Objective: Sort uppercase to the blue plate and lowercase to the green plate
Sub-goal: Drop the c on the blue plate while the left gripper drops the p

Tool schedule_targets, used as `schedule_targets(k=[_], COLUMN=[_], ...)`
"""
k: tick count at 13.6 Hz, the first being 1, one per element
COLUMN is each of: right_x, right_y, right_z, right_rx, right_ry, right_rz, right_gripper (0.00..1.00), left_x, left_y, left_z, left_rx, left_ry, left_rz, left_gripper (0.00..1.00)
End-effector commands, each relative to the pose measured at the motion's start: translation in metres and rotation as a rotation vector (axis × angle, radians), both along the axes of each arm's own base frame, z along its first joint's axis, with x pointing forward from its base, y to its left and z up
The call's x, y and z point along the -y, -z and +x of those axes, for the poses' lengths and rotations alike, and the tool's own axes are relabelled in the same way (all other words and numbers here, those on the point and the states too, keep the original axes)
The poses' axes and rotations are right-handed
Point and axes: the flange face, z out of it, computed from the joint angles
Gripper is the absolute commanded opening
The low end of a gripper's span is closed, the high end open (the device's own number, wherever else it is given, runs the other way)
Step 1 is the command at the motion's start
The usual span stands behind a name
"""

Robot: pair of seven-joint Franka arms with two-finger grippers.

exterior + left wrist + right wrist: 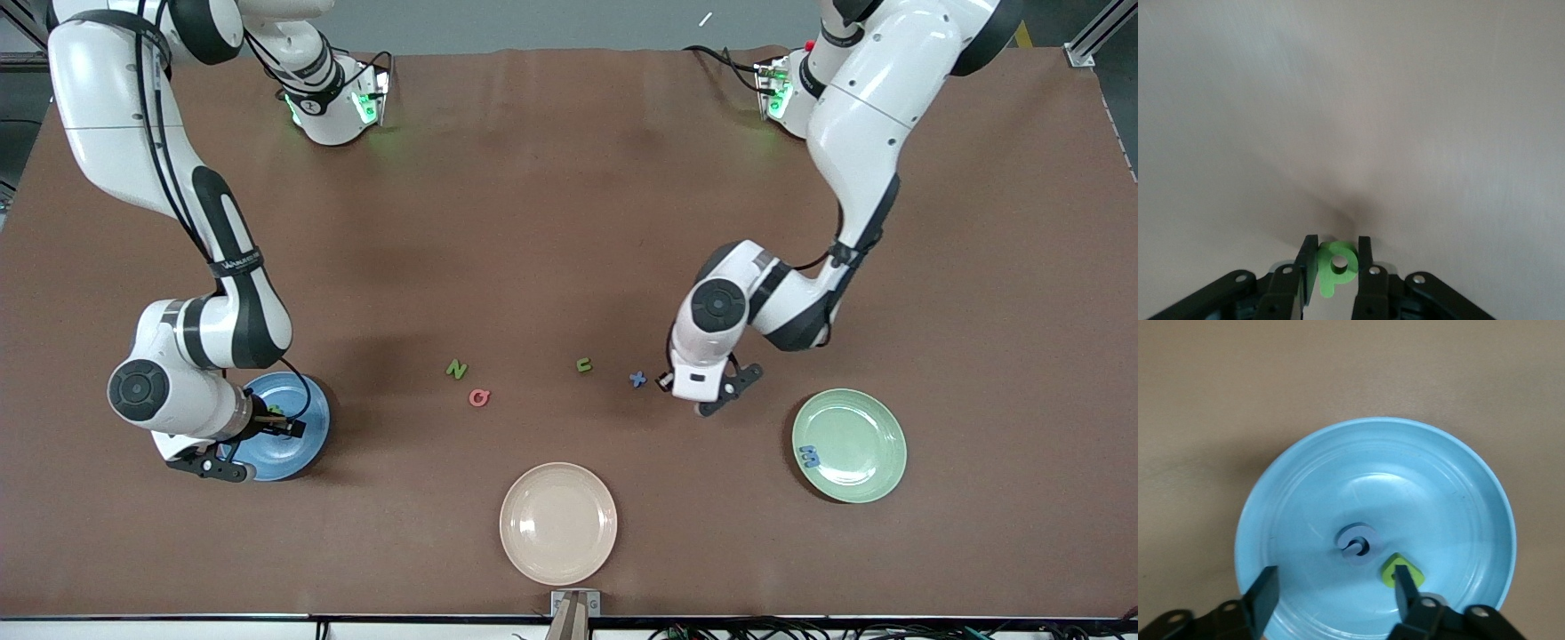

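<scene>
A robotics lab: two white arms bolted to a brown-covered table (569, 178), aluminium framing (1098, 31) at the corner, cables (800, 629) trailing along the front edge.

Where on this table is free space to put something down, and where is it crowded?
Free: the brown table between the arm bases and the small letters; also the empty round cream-beige plate. Crowded: the row with the green N, pink G, green u and blue x.

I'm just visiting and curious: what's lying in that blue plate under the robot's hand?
In the blue plate lie a blue C and a green letter piece. The open right gripper hovers above; one finger covers part of the green piece, so its letter can't be read.
</scene>
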Motion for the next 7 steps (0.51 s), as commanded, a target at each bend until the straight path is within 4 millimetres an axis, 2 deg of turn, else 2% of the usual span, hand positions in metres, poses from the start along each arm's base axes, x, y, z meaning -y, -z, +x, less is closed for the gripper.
schedule_targets(k=[1,2,4,7], right_x=[-0.048,-0.08,-0.131,-0.185], right_y=[-0.016,-0.02,-0.03,-0.031], right_z=[-0.009,-0.017,-0.027,-0.041], right_rx=[-0.028,-0.055,-0.071,-0.098], right_ry=[0.067,0.105,0.165,0.205], right_rz=[0.006,0.017,0.092,0.186], right_gripper=[0.89,0.89,0.89,0.89], left_x=[-0.047,-0.063,-0.094,-0.156], left_y=[-0.031,-0.038,-0.047,-0.054], left_z=[0.033,0.045,0.062,0.085], left_rx=[0.051,0.065,0.082,0.093], left_ry=[0.039,0.045,0.077,0.158], left_rz=[0.006,0.003,0.005,0.018], left_gripper=[0.01,0.01,0.02,0.01])
